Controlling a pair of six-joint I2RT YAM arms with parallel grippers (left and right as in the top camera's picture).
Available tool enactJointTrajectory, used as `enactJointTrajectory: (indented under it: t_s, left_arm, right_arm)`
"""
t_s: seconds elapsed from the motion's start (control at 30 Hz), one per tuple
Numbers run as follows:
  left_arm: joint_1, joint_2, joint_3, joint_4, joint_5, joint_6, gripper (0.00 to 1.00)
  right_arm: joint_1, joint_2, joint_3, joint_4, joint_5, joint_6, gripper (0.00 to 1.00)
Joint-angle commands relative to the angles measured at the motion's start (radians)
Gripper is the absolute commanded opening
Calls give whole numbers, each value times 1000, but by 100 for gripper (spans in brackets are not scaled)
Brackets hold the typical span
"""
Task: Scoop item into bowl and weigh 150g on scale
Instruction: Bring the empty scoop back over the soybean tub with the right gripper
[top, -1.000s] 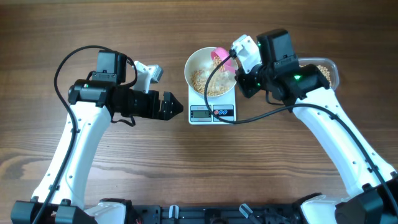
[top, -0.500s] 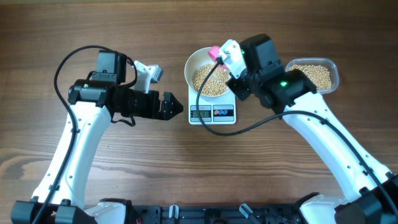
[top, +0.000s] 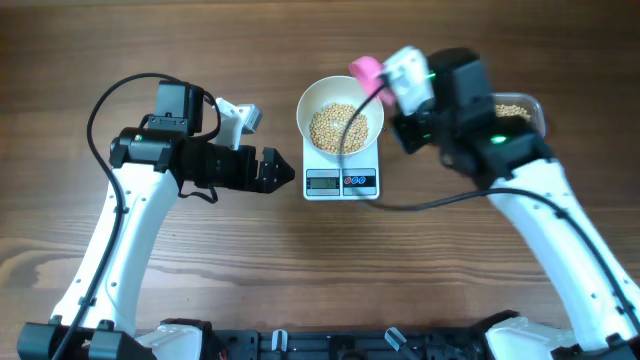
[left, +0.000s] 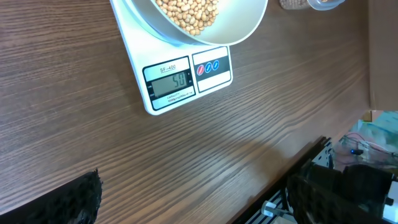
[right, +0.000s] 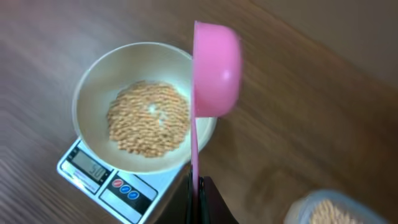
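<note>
A white bowl (top: 312, 100) holds a heap of tan beans (top: 337, 127) and stands on the white scale (top: 341, 182), whose display (left: 171, 81) is lit. My right gripper (right: 198, 193) is shut on the thin handle of a pink scoop (right: 214, 71). The scoop is turned on its side, its outside facing the camera, just past the bowl's right rim (right: 208, 127). In the overhead view the scoop (top: 366, 69) hangs at the bowl's back right. My left gripper (top: 285, 172) hovers open and holds nothing, just left of the scale; its fingers (left: 81, 199) frame bare wood.
A clear tub (top: 520, 108) of more beans sits at the back right, mostly covered by the right arm; its corner (right: 323, 208) shows in the right wrist view. The table's front edge (left: 292, 174) lies below the scale.
The right arm has drawn the pink scoop up and back to the right, off the bowl, so the bean heap shows whole. The left arm has not moved.
</note>
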Motion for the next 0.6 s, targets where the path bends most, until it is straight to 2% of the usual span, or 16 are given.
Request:
enactJointTrajectory:
  t_s: [0.0, 0.17, 0.3, 0.43, 0.57]
  left_arm:
    - [5, 0, -10, 2, 18, 24, 100]
    - [4, 0, -10, 2, 19, 23, 100]
    - [4, 0, -10, 2, 19, 23, 100]
    - [4, 0, -10, 2, 18, 23, 100]
    - [4, 0, -10, 2, 19, 23, 100]
  right_arm:
    - [-203, -30, 28, -16, -274, 137, 4]
    - [-498, -29, 28, -45, -411, 187, 4]
    - [-661, -29, 28, -109, -426, 100, 4]
    - [-729, -24, 21, -156, -338, 8, 5]
    - [-731, 4, 13, -156, -185, -5, 4]
